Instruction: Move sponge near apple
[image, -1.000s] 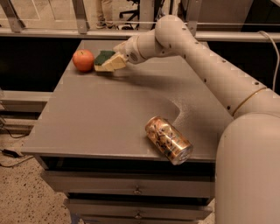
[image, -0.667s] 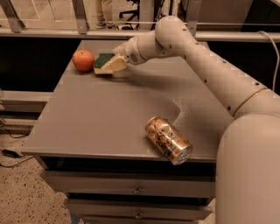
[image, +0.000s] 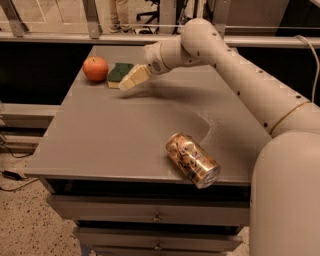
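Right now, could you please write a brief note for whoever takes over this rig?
Gripper: low over the far part of the table, against the sponge's edge; it is open and no longer holds it.
Sponge: flat on the table between the apple and the gripper, close to the apple.
Can: on its side near the front edge, uninvolved.
Done: sponge is near the apple.
Left: withdraw the arm.

A second ago the flat, wavy-edged sponge with the dark green top and pale yellow base sat tilted up in my hand. Now it lies flat on the grey desk, just beyond the hand's tip. The hand has drawn back slightly, away from the round red-orange apple.
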